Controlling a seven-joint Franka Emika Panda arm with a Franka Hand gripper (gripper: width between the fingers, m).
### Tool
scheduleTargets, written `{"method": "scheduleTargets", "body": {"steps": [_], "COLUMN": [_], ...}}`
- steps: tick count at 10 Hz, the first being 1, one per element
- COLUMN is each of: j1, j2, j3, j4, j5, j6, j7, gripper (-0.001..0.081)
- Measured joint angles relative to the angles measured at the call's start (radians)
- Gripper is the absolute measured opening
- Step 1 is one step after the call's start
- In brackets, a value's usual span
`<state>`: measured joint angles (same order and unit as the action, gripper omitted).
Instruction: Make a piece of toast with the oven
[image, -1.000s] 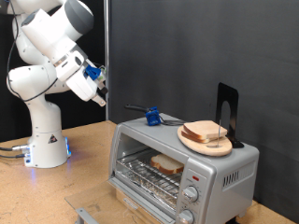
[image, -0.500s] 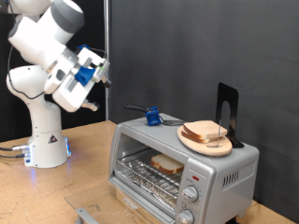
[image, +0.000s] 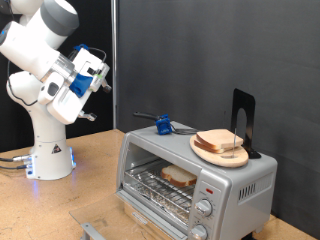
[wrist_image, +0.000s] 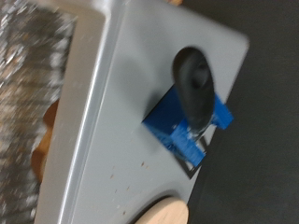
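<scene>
The silver oven stands at the exterior view's lower right with its door folded down. One slice of toast lies on the wire rack inside. Two more slices lie stacked on a round wooden plate on the oven's roof. My gripper hangs high at the exterior view's upper left, far from the oven, with nothing seen in it. The wrist view shows the oven's grey roof from above; my fingers do not show there.
A blue block with a black handle lies on the oven's roof, and shows in the wrist view. A black upright stand is behind the plate. The robot's base stands on the wooden table.
The gripper has turned, but has hardly moved from its place. The oven, toast and plate have not moved.
</scene>
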<state>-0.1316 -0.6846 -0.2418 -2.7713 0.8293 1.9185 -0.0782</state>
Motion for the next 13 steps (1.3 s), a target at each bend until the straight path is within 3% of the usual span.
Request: {"method": "scheduleTargets", "body": {"steps": [2, 5, 10, 11, 13], "j1": [-0.019, -0.026, -0.025, -0.025, -0.027], "j2": [0.06, 0.181, 0.442, 0.439, 0.44], "j3": [-0.071, -0.144, -0.184, -0.183, -0.203], "j4": [0.039, 0.111, 0.251, 0.248, 0.245], "j5": [-0.027, -0.054, -0.012, -0.012, 0.012], "j6": [-0.071, -0.075, -0.064, -0.064, -0.161], "j7": [0.023, 0.005, -0.092, -0.091, -0.091], "gripper": [0.0809, 0.0809, 0.0809, 0.0809, 0.0809]}}
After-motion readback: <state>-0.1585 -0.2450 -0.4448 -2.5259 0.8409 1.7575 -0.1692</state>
